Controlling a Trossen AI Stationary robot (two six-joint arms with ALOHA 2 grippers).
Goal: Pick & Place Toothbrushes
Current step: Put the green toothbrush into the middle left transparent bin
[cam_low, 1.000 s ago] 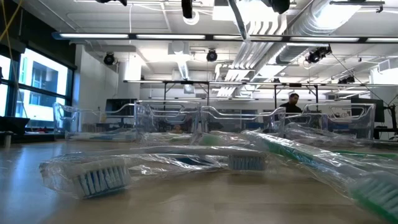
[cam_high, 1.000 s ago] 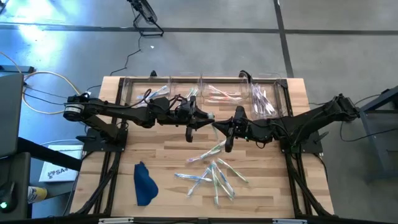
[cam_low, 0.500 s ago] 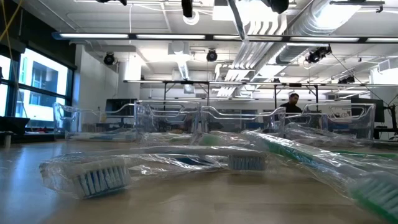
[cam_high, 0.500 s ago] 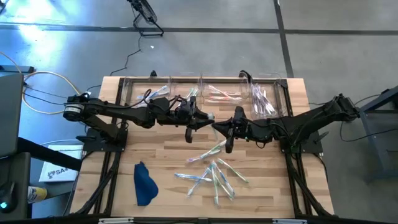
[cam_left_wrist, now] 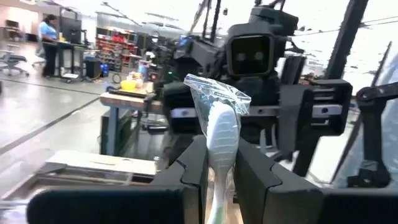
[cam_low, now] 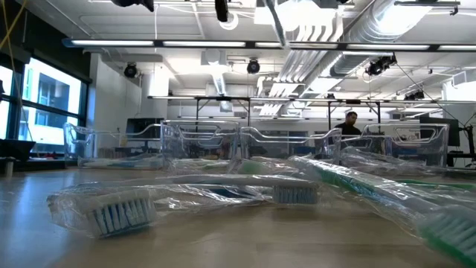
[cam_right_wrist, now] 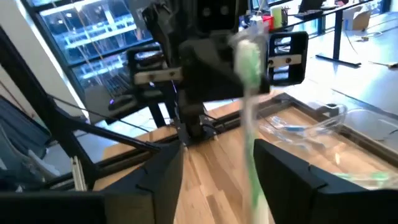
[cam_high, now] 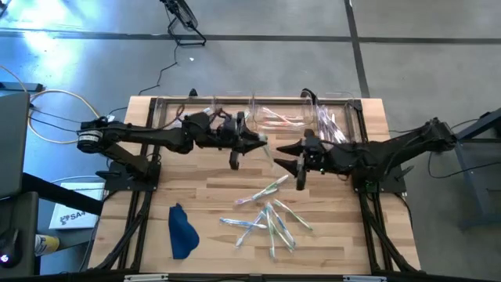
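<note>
- left gripper (cam_left_wrist: 219, 163) raised above the table's middle, before the bins (cam_high: 235, 110); fingers clamped on a wrapped green toothbrush (cam_left_wrist: 220, 134) standing up between them.
- right gripper (cam_right_wrist: 214, 165) facing it, fingers spread apart; the toothbrush hangs in the gap, untouched.
- loose toothbrushes (cam_high: 268, 218) lie below on the table (cam_high: 211, 196).

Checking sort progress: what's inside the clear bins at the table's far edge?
The clear bins hold several wrapped toothbrushes, pinkish in the middle, pale on the right. The left gripper covers part of one bin; the count is unclear.
</note>
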